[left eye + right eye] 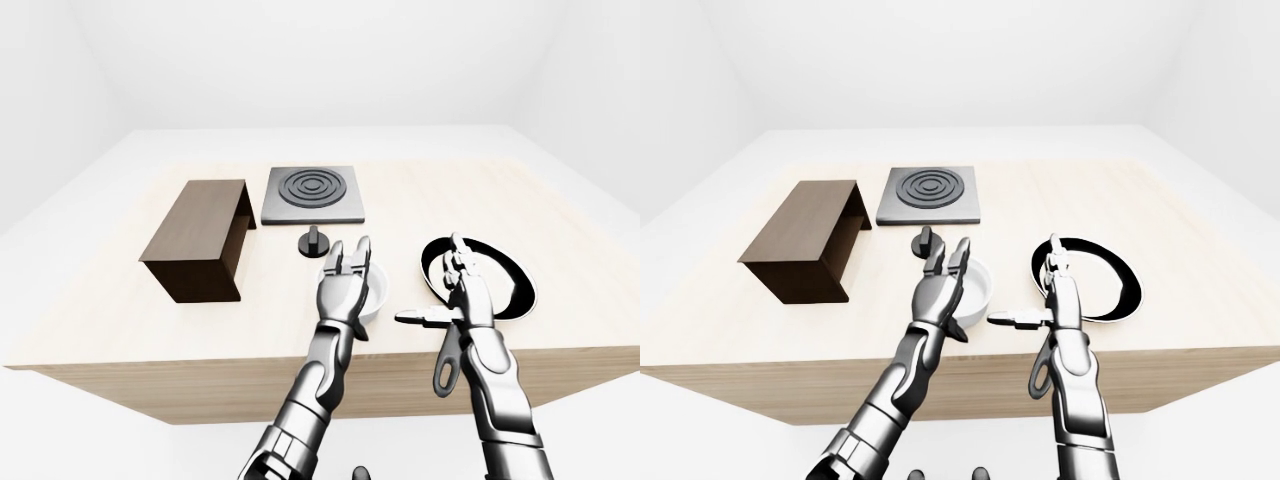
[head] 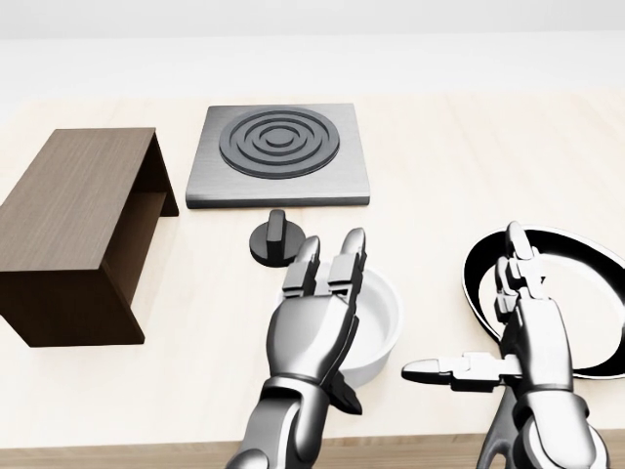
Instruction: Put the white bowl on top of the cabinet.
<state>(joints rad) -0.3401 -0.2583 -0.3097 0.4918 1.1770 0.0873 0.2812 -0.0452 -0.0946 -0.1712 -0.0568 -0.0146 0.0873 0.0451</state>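
The white bowl [image 2: 379, 315] sits on the wooden table, low in the centre of the head view. My left hand [image 2: 330, 298] hovers over the bowl's left rim with its fingers stretched out and open, hiding that side; contact cannot be told. My right hand [image 2: 479, 327] stands open to the right of the bowl, thumb pointing left toward it, fingers raised before the pan. The dark brown cabinet [image 2: 73, 220] lies at the left, its open side facing right, nothing on its top.
A grey stove plate [image 2: 278, 151] with black rings lies at the top centre. A small black knob [image 2: 276, 240] stands just above the bowl. A frying pan [image 2: 586, 293] with a black rim and a white inside lies at the right. The table edge [image 1: 300, 375] runs near my arms.
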